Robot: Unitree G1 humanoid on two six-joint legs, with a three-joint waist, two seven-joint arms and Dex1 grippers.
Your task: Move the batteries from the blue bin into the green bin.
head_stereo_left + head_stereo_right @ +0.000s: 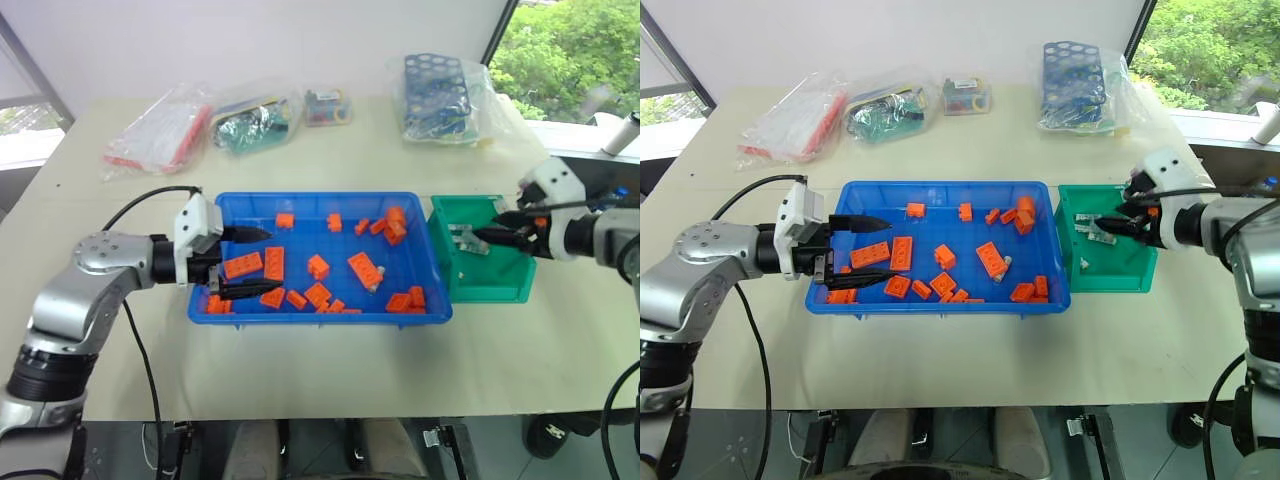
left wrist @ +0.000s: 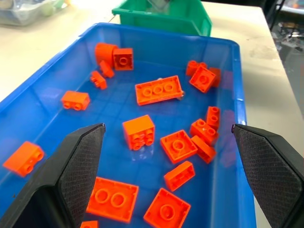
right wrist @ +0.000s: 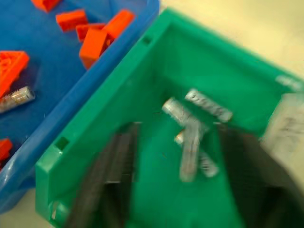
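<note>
The blue bin (image 1: pixel 320 316) lies in the middle of the table, scattered with orange bricks (image 1: pixel 272 262). One silver battery (image 3: pixel 16 97) lies on its floor beside a brick near the right end (image 1: pixel 377 284). The green bin (image 1: pixel 492 288) stands against the blue bin's right wall. Several batteries (image 3: pixel 190 137) lie in a heap on its bottom. My right gripper (image 1: pixel 490 232) hovers over the green bin, open, with nothing between its fingers. My left gripper (image 1: pixel 255 262) reaches in over the left end of the blue bin, open wide and empty, above the bricks.
Along the table's back edge lie a bag of red and white sticks (image 1: pixel 160 130), a bag with green parts (image 1: pixel 250 120), a small packet (image 1: pixel 328 105) and a bagged blue rack (image 1: pixel 437 95). Bare tabletop runs in front of both bins.
</note>
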